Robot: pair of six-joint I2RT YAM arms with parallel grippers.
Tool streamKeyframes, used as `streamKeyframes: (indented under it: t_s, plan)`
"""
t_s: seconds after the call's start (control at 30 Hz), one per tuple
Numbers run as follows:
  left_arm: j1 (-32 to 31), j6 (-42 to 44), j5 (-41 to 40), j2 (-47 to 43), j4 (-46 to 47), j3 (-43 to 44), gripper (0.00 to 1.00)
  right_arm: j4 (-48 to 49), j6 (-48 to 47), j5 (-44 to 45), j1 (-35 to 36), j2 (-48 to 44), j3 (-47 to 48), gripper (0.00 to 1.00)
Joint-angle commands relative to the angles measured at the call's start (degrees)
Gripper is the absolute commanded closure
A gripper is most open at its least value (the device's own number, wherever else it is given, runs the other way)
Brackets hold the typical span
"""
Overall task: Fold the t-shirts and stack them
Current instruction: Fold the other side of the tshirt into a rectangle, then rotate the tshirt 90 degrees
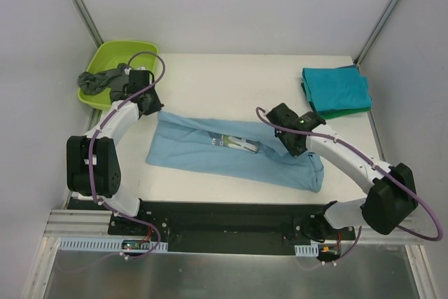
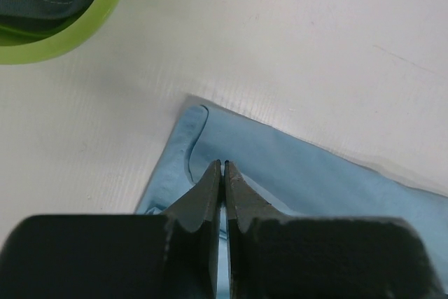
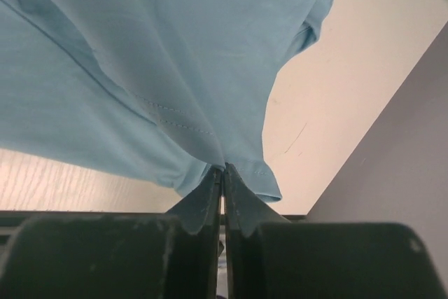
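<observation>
The light blue soft-cloth t-shirt point(image 1: 210, 155) lay folded into a long band across the middle of the white counter point(image 1: 224, 78), running from near the left edge towards the near right corner, with a strip of white print point(image 1: 236, 144) exposed. The left hand point(image 2: 222, 165) was closed, fingertips together at the band's far left corner; whether it pinched cloth could not be determined. The right hand point(image 3: 222, 167) was clamped on a hem at the band's right end. A folded teal t-shirt point(image 1: 336, 85) sat on a green t-shirt point(image 1: 344, 111) at the far right corner. A dark grey t-shirt point(image 1: 98, 80) hung over the lime-green plastic tub point(image 1: 115, 50) at the far left corner.
</observation>
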Motion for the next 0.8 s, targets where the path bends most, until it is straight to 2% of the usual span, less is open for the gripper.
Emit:
streamKeyframes:
  t_s: [0.0, 0.13, 0.17, 0.2, 0.23, 0.27, 0.33, 0.37, 0.47, 0.5, 0.53, 0.57, 0.77]
  plan:
    - [0.47, 0.02, -2.98, -0.15, 0.07, -1.56, 1.0, -6.38, 9.77, -1.47, 1.87, 1.85, -0.36, 0.95]
    - [0.48, -0.16, -6.5, -0.41, -1.42, -2.17, 0.99, -7.52, 16.01, -5.41, 3.54, 2.11, -2.82, 0.89]
    - [0.48, -0.07, -6.68, -0.5, -2.03, -2.17, 0.96, -8.13, 18.03, -6.64, 3.9, 2.02, -3.52, 0.84]
    - [0.48, 0.02, -6.68, -0.67, -2.56, -2.09, 0.91, -8.83, 19.96, -6.31, 4.33, 2.2, -3.44, 0.74]
    - [0.48, 0.11, -6.42, -0.85, -3.18, -1.91, 0.81, -9.54, 21.03, -5.78, 4.86, 2.11, -3.44, 0.69]
    - [0.48, 0.02, -5.46, -1.2, -3.44, -1.65, 0.81, -10.07, 21.39, -4.91, 5.13, 1.85, -3.18, 0.65]
    - [0.48, 0.02, -1.52, -1.9, -3.79, -0.69, 0.73, -10.77, 21.83, -2.63, 5.22, 1.24, -1.95, 0.42]
    - [0.48, -0.33, 0.16, -2.52, -4.14, 0.02, 0.62, -10.51, 21.48, -1.92, 5.22, 0.71, -1.08, 0.31]
    - [0.13, -2.09, 4.28, -5.06, -4.32, 0.55, 0.27, -5.96, 19.99, -3.22, 5.22, -1.57, 0.08, 0.17]
    - [-0.14, -2.61, 5.61, -5.94, -4.24, 0.64, 0.07, -2.72, 20.16, -3.58, 5.22, -2.8, -0.18, 0.09]
    - [-0.75, -2.88, 6.84, -6.47, -4.15, 0.9, 0.01, -0.69, 21.29, -3.49, 5.22, -3.85, -0.45, 0.01]
    - [-1.71, -2.62, 7.99, -6.56, -4.15, 1.25, 0.01, 1.77, 22.43, -3.67, 5.04, -4.65, -0.89, 0.03]
    - [-8.04, -2.79, 13.09, -1.57, -3.36, 3.36, 0.01, 11.54, 36.04, -5.67, -0.92, -6.5, -4.48, 0.04]
